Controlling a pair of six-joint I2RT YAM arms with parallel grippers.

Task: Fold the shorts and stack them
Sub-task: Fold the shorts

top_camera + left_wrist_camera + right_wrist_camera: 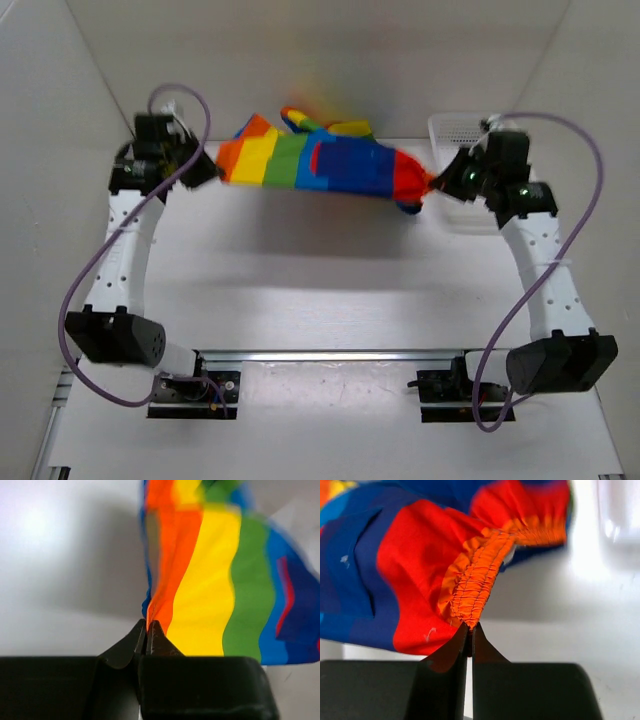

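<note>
Shorts (pixel 320 165) pinched at both ends and strung in the air across the upper middle of the top view. Left gripper (pixel 148 626) pressed together on a thin edge of the orange stripe, low centre of its wrist view, with yellow, green and blue bands fanning up and to the right from the fingertips. Right gripper (pixel 470 628) likewise clamped, biting the gathered orange waistband (pixel 480 575) at its lowest bunch, with red and dark blue cloth ballooning off to the upper left. Between the two pinches: sagging slightly between the arms, apparently clear of the table (pixel 320 290) judging by the shadow cast beneath, rumpled toward the right end, with a loose flap poking up behind at the top edge. White mesh basket (pixel 452 130) just behind the right arm, upper right of the top view. Progress, by judgement: early, with the garment lifted and stretched out, yet no crease formed, no fold laid down, nothing stacked. Left to do: lowering flat, folding over, then setting down for stacking.
</note>
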